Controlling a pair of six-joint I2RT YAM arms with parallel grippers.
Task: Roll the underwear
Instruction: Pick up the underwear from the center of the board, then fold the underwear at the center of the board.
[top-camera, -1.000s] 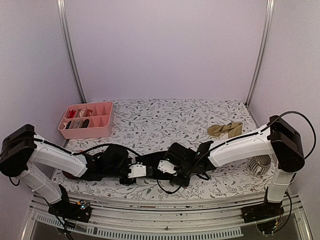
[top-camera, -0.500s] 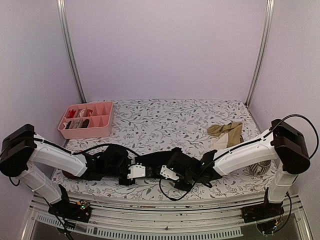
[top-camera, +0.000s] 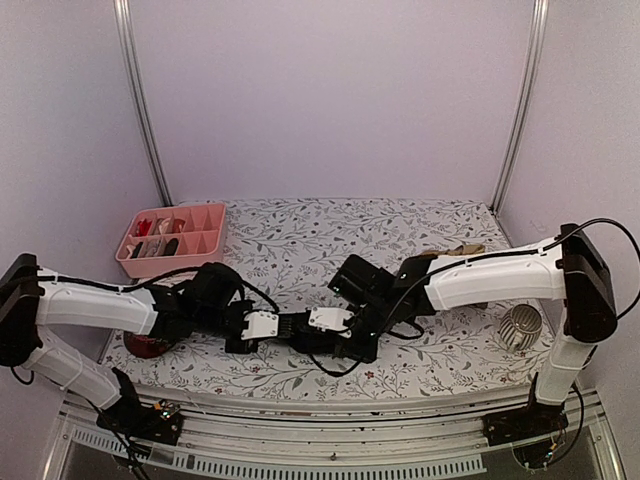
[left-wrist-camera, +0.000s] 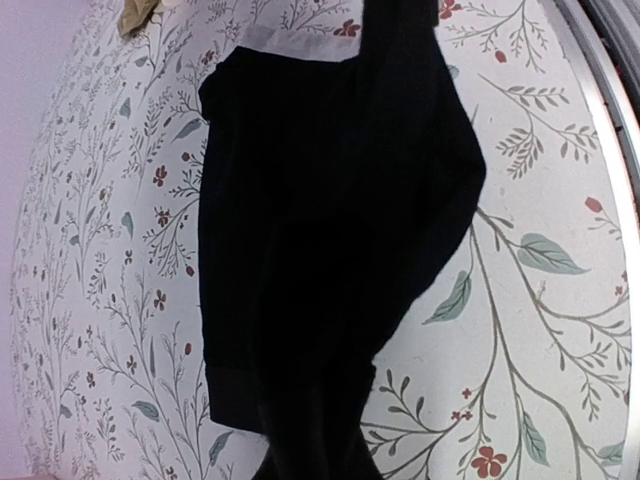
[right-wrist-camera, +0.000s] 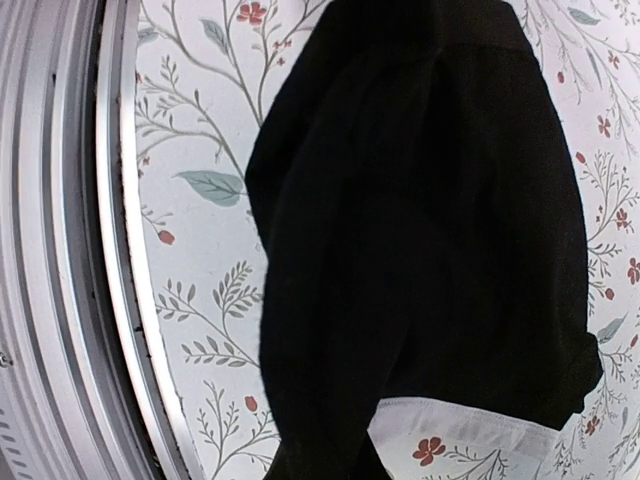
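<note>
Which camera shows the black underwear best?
The left wrist view: the black underwear fills the frame, with its white trim at the top. The right wrist view shows it too, more cropped. From the top camera it is only a small dark patch.

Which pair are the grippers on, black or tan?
The black pair, held between left gripper and right gripper near the front edge. The tan pair lies apart at far right, partly behind the right arm.
</note>
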